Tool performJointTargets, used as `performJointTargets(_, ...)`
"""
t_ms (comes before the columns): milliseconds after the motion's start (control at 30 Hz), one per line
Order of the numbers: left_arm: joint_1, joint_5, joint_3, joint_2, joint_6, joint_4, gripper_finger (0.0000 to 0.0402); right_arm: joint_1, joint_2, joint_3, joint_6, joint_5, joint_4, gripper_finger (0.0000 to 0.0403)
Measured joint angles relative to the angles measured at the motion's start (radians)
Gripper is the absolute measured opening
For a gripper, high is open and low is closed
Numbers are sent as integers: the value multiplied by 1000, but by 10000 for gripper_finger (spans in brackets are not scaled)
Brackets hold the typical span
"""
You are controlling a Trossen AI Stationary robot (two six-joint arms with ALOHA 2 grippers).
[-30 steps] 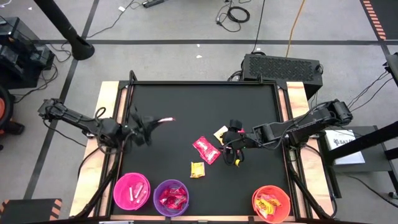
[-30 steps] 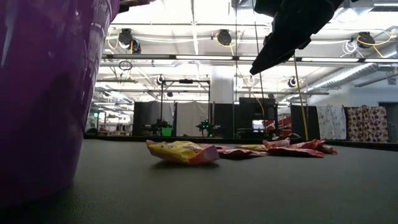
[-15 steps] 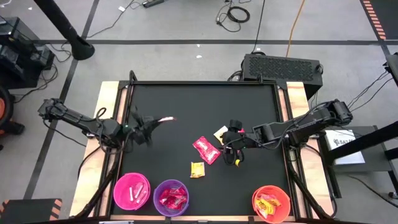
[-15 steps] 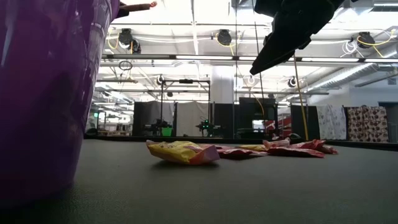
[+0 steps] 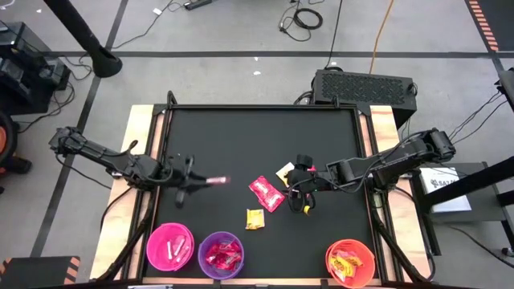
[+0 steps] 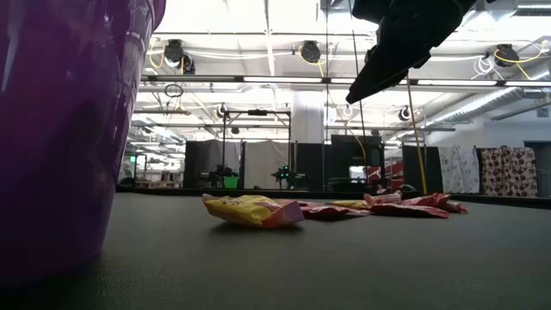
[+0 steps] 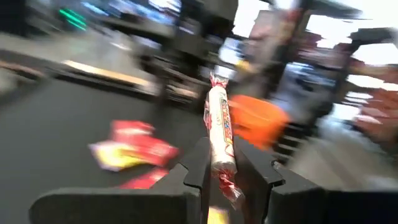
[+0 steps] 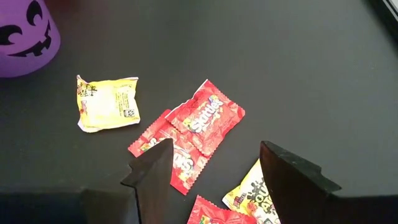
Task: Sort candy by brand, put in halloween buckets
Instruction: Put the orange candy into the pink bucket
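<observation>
1. Left hand (image 5: 191, 181) grips a pink-white roll (image 7: 220, 129) above the counter (image 5: 241, 136), up from the pink bucket (image 5: 169, 246).
2. Right hand (image 5: 299, 193) hovers open over red packets (image 8: 193, 132), just right of them.
3. A yellow packet (image 5: 254, 218) lies between the purple bucket (image 5: 221, 254) and the red packets; the orange bucket (image 5: 351, 262) stands well right.

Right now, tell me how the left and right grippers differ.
The left gripper is shut on a pale roll candy, near the table's left side; the right gripper is open and empty. The right one hovers over the loose red packets mid-table. Both are dark two-finger grippers held above the black tabletop.
</observation>
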Motion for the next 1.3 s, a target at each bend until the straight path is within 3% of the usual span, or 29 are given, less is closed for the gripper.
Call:
performJointTargets(100, -6, 113, 73, 0, -89, -102, 59, 0, 0, 0, 0, 0, 0, 231)
performJointTargets(367, -114, 130, 301, 18, -284, -723, 59, 0, 0, 0, -1, 0, 0, 231)
performJointTargets(467, -163, 195, 361, 30, -399, -866, 59, 0, 0, 0, -1, 0, 0, 231)
performJointTargets(733, -324, 363, 422, 71, -779, -922, 59, 0, 0, 0, 3, 0, 0, 231)
performJointTargets(933, -443, 327, 422, 154, -1010, -923, 59, 0, 0, 0, -1, 0, 0, 231)
performJointTargets(1300, -558, 318, 431, 373, -1223, -912, 59, 0, 0, 0, -27, 0, 0, 231)
